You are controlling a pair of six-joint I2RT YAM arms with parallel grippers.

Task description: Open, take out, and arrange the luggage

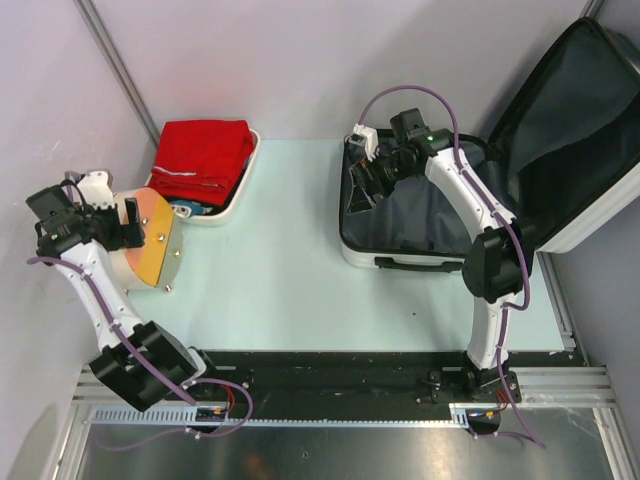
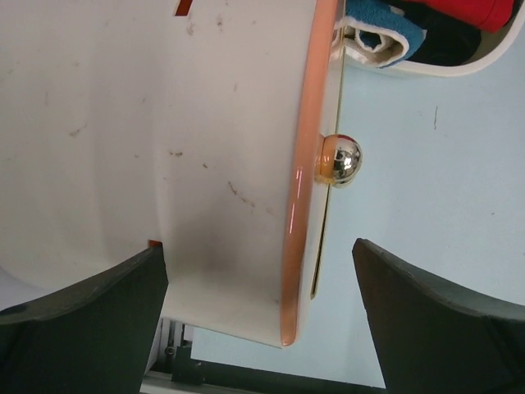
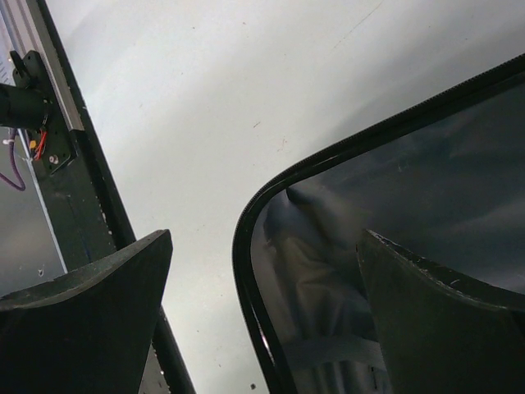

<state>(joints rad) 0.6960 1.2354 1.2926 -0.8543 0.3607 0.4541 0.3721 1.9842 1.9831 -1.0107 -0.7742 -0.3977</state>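
Your pale mint tabletop [image 1: 290, 290] sits between plain grey walls [image 1: 300, 60], with the black-lined hard-shell suitcase [image 1: 420, 230] open at right. The left gripper [image 1: 118, 222] gapes wide astride a small cream cabinet with coloured drawers. The right gripper [image 3: 264, 236] hangs wide over the lining.

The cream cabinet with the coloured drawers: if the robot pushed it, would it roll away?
Probably it would slide or tip, not roll: the cream cabinet seems to stand upright. The shiny knob at its orange rim might catch the table if it tipped. Its smooth, hard-looking wall may slip between the left arm's open fingers.
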